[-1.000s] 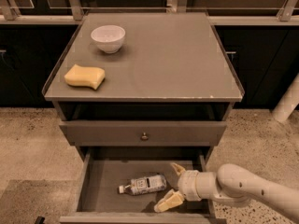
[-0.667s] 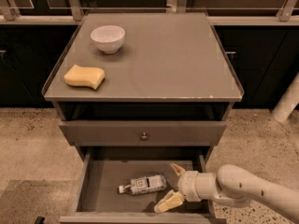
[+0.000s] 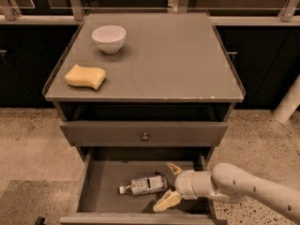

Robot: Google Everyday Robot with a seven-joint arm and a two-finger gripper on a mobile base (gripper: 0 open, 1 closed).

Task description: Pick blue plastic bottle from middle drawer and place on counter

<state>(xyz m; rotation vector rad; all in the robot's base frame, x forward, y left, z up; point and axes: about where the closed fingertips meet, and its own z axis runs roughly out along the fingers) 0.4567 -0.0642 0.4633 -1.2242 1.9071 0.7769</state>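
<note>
1 gripper (image 3: 168, 185) spread beside blue plastic bottle (image 3: 143, 185), in middle drawer (image 3: 107, 174)

One camera looks down from high up in front of the counter (image 3: 159, 64). It sees the whole top, the pulled-out middle drawer (image 3: 108, 177) low down, and the gripper (image 3: 169, 185) in it, fingers apart, bottom right.

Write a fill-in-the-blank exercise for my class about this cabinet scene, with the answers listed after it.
1. The blue plastic bottle lies on its ____ in the middle drawer.
2. The gripper, fingers open, is at the end of the bottle opposite its white ____.
3. On the counter, a yellow sponge lies in front of a white ____.
Missing words: side; cap; bowl.
</note>
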